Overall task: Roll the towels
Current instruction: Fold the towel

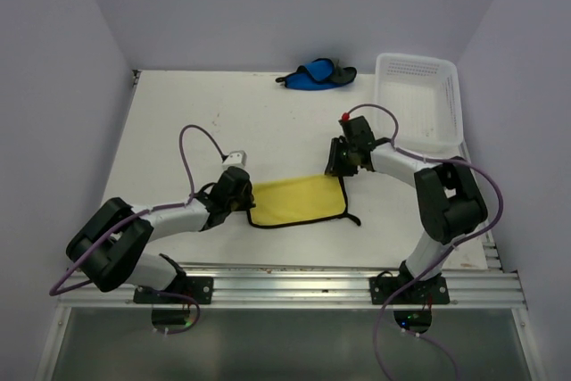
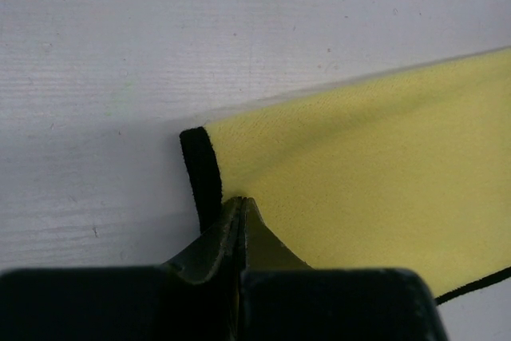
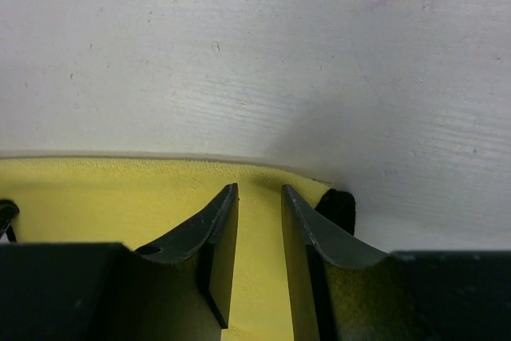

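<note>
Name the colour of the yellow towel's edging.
Black; the edging shows best in the left wrist view.

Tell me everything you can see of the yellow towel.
The yellow towel is a soft cloth with dark edging, lying flat on the white table between the arms, a dark loop trailing off its near right corner. The left end effector pinches its left edge; the right end effector sits open over its far right corner.

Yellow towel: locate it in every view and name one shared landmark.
Top external: yellow towel lies flat at the picture's centre.
Left wrist: right half, corner pinched by left gripper.
Right wrist: bottom band, beneath the open right gripper.
Shared landmark: the towel's dark edging.
</note>
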